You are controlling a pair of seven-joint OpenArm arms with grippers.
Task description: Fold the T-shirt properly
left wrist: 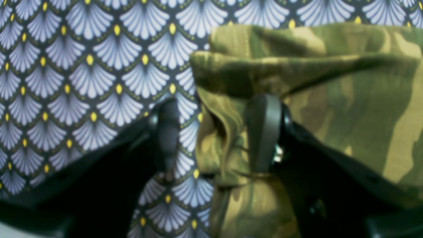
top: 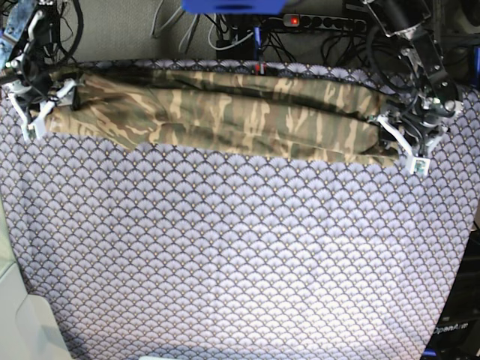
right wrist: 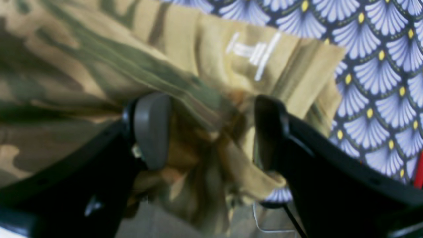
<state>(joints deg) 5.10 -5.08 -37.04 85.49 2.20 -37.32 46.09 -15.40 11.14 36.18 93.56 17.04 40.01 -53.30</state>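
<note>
Left gripper (left wrist: 216, 132) parted around T-shirt (top: 225, 112) edge; right gripper (right wrist: 211, 132) parted, cloth between.

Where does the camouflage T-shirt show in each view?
Left wrist: soft camouflage-print cloth T-shirt fills the right half, bunched edge at centre.
Right wrist: T-shirt covers left and centre, bunched between the jaws.
Base: T-shirt lies as a long band across the top.
Shared landmark: purple-grey fan-scale tablecloth.

"OpenArm" in pale letters on the dark robot base (top: 456, 330), bottom right corner of base view. White printed mark on the T-shirt (right wrist: 252, 53) in the right wrist view is too blurred to read. No other legible text.
</note>
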